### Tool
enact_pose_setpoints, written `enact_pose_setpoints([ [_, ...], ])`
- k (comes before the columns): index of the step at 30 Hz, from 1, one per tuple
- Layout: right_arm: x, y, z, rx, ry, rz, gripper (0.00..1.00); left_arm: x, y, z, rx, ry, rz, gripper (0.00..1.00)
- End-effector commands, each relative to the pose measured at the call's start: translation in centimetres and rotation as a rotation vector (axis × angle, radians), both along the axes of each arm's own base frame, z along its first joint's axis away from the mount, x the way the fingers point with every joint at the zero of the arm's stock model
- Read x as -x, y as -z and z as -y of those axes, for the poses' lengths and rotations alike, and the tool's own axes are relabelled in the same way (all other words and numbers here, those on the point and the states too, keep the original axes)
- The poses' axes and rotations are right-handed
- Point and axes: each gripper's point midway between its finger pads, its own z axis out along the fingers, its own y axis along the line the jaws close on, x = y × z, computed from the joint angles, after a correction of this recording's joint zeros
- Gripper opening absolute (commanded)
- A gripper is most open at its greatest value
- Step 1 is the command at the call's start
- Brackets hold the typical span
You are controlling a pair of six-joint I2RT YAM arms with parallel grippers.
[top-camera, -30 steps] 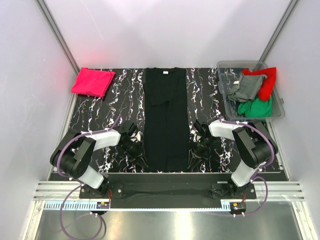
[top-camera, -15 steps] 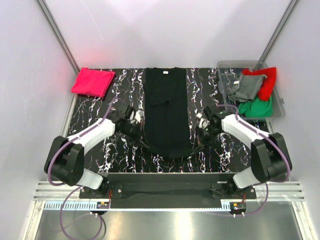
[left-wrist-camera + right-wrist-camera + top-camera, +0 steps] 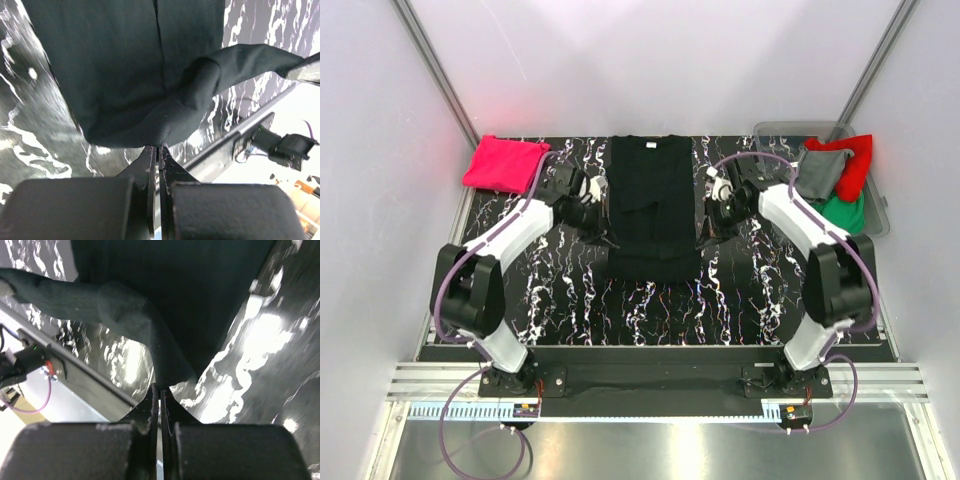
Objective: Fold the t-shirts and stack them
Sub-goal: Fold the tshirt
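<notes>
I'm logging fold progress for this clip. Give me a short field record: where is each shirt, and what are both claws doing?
black t-shirt: centre of table, near hem raised and doubled back over the body
left claw: shut on the left hem corner
right claw: shut on the right hem corner
pink-red t-shirt: folded, far-left corner
bin: far right, holds grey t-shirt, red t-shirt, green t-shirt

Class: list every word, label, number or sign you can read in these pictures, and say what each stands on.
No text is readable in any view.
The pale mark at the collar of the black tee: too small to read.
The ruled strip along the near edge: tick marks only, no legible numbers.
</notes>
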Motion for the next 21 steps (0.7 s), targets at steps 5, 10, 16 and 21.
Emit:
enact_pose_setpoints([
  [5, -7.6, 0.9, 0.7, 0.042, -0.006, 0.121, 0.00, -6.1, -0.6, -1.0, -0.041, -0.060, 0.119, 0.00],
  [10, -12.3, 1.6, 1.4, 0.055, 0.009, 0.161, 0.00, -9.5, 0.2, -2.1, -0.069, -0.093, 0.143, 0.00],
  [16, -15.8, 2.5, 1.4, 0.050, 0.023, 0.180, 0.00, -12.2, 1.5, -2.3, -0.089, -0.096, 0.150, 0.00],
  [21, -17.8, 3.4, 0.9, 0.043, 0.021, 0.192, 0.00, -13.8, 2.4, -2.3, -0.107, -0.101, 0.160, 0.00],
])
